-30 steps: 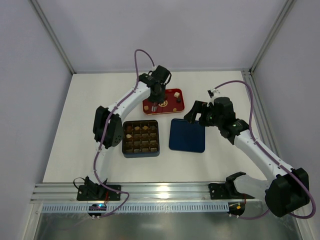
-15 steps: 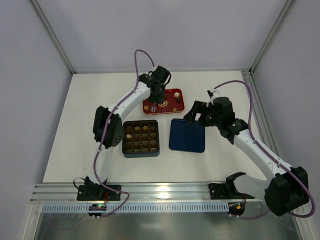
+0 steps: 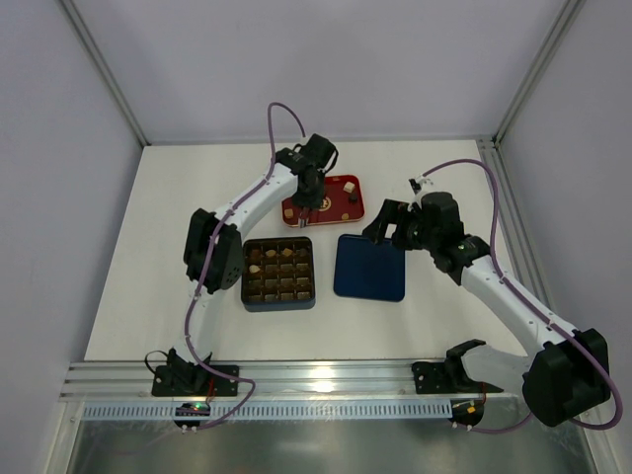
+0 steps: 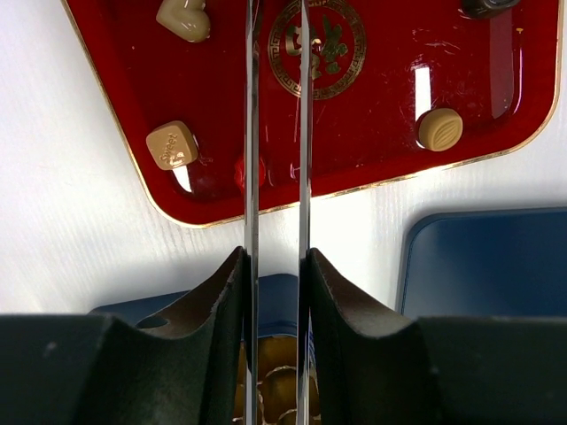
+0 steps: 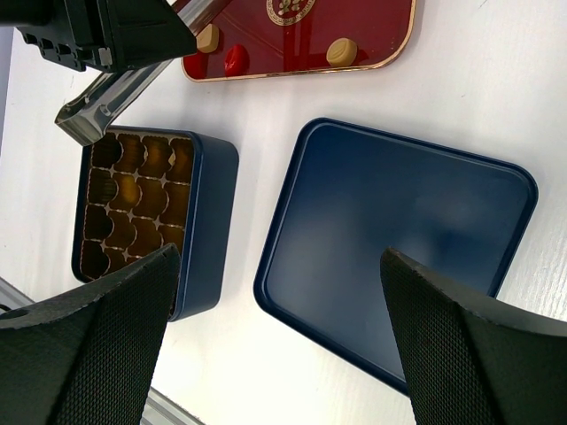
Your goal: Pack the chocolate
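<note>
The chocolate lies on a red tray (image 4: 399, 80): a cream heart (image 4: 183, 18), a tan cube (image 4: 171, 144), a tan round (image 4: 440, 129) and a dark piece (image 4: 487, 6). My left gripper (image 4: 275, 133) carries two long metal blades that stand a narrow gap apart over the tray's left half (image 3: 305, 200). Their tips are cut off and nothing shows between them. The dark box (image 3: 279, 304) holds a few pieces (image 3: 259, 255) in its cups. My right gripper (image 5: 279, 257) is open and empty above the navy lid (image 5: 399, 230).
The box (image 5: 208, 221) sits just left of the lid (image 3: 369, 267), both in front of the tray (image 3: 331, 209). White walls and metal posts bound the table at the back and sides. An aluminium rail (image 3: 316, 380) runs along the near edge.
The left gripper's blades have shifted slightly towards the front of the tray. The right arm has barely moved.
</note>
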### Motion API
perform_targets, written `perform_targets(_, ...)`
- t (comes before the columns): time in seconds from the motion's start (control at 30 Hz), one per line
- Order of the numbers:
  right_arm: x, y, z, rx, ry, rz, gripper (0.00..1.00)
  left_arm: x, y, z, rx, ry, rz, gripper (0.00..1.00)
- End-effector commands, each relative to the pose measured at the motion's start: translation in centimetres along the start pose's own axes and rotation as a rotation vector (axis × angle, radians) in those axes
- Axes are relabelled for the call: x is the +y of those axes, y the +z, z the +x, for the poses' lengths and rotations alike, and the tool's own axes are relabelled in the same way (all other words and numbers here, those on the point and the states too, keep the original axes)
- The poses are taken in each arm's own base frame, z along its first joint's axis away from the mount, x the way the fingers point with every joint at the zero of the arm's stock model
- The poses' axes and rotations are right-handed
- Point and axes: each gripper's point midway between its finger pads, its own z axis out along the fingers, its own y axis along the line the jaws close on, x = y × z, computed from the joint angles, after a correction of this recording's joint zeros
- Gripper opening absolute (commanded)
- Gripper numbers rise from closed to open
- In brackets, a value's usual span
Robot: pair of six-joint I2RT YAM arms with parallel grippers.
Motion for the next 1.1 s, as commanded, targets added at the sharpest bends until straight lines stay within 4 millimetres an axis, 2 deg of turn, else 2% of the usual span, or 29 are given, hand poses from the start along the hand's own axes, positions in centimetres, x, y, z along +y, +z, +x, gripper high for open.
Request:
perform_targets(0.0,0.6,0.2,-0.6,-0.025,-0.004,-0.027,0.94,0.2,-1.8,-1.2,-0.042,0.001,0.019,0.29)
perform_targets(0.17,0.8,0.2,-0.7,-0.026,-0.004,-0.031,0.94,0.5,-2.8,-1.7,-0.066,-0.002,0.010,0.22)
perform_targets(0.43,0.8,0.4,-0.8,-0.026,-0.001,-0.033,0.94,1.3,-6.7,-3.3,-0.142,-0.004,0.008,0.20)
perform_targets(0.57,0.9,0.5,-0.9,-0.027,0.000,-0.037,0.94,1.7,-8.2,-3.3,-0.155,-0.007,0.010,0.20)
perform_targets(0.73,0.9,0.6,-1.0,-0.031,0.000,-0.039,0.94,2.2,-9.5,-2.3,-0.147,-0.015,0.014,0.18)
perform_targets(0.8,1.0,0.7,-0.9,-0.028,0.005,-0.041,0.94,2.4,-10.8,-2.1,-0.161,-0.021,0.026,0.18)
perform_targets(0.87,1.0,0.7,-0.9,-0.029,0.006,-0.045,0.94,2.7,-11.1,-1.3,-0.149,-0.026,0.030,0.18)
perform_targets(0.9,1.0,0.8,-0.8,-0.028,0.007,-0.047,0.94,2.8,-12.4,-1.3,-0.168,-0.034,0.042,0.18)
perform_targets(0.93,1.0,0.8,-0.8,-0.028,0.009,-0.049,0.94,3.1,-12.3,-0.5,-0.151,-0.033,0.038,0.18)
perform_targets(1.0,1.0,0.9,-0.8,-0.028,0.011,-0.050,0.94,3.5,-14.0,0.0,-0.169,-0.047,0.053,0.18)
perform_targets(1.07,1.0,1.0,-0.7,-0.025,0.012,-0.054,0.94,3.8,-14.4,1.4,-0.153,-0.058,0.061,0.18)
